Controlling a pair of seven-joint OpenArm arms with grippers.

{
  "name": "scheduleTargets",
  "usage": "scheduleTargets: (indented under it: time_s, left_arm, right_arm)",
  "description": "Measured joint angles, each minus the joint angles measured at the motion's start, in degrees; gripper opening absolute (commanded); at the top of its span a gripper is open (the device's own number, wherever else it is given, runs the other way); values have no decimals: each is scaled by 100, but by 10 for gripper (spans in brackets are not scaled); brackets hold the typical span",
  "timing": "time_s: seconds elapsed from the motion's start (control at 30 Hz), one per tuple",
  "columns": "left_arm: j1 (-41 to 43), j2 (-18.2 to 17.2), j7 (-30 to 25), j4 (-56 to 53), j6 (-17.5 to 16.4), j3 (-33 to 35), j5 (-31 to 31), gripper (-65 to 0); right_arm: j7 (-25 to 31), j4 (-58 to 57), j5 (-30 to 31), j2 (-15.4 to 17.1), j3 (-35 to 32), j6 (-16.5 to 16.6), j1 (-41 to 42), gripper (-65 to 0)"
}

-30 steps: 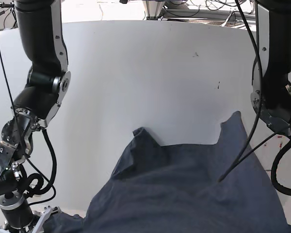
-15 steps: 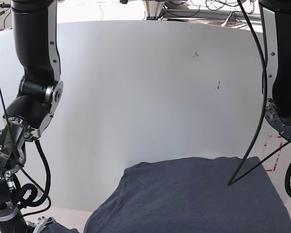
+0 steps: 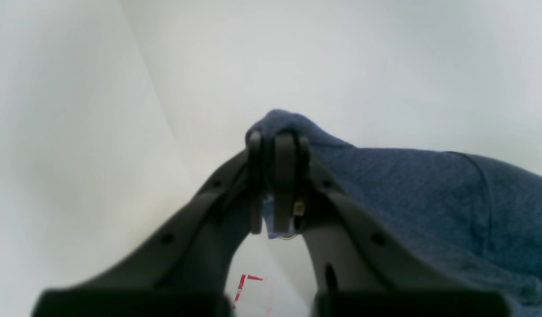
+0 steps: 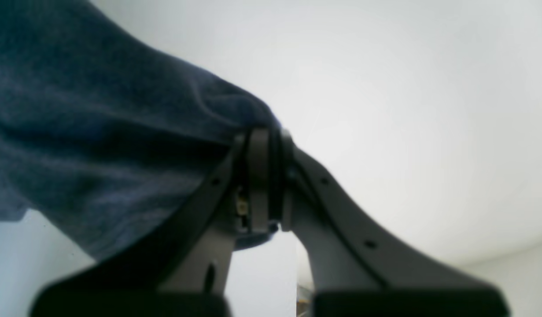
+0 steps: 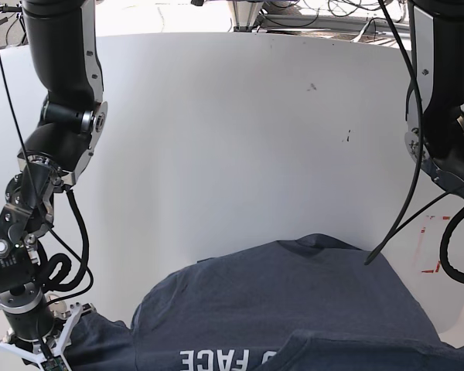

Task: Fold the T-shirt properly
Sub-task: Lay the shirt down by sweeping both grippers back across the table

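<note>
We find the T-shirt (image 5: pixel 286 309) spread over the near part of the white table (image 5: pixel 240 131), its white lettering now facing up along the near edge; half a second ago a plain rectangle of cloth lay there, and before that two peaked corners. We judge the garment is being shaken flat ahead of the first fold. The left gripper (image 3: pixel 277 185) has its jaws pressed together, pinching a bunch of the fabric. The right gripper (image 4: pixel 264 180) likewise pinches the cloth, which drapes away to its left.
</note>
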Motion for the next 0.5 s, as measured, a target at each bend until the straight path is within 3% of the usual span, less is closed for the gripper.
scheduleTargets:
  time_s: [0.23,0.5]
  left_arm:
    - [979,52,129,328,2,-238,-184,-650]
    - [2164,-31,131,413,2,-944,-883,-650]
  right_arm:
    - [-63,474,-50,-136,378,0,-730,-648]
    - [-76,848,2,-245,719,-2,-1849,-648]
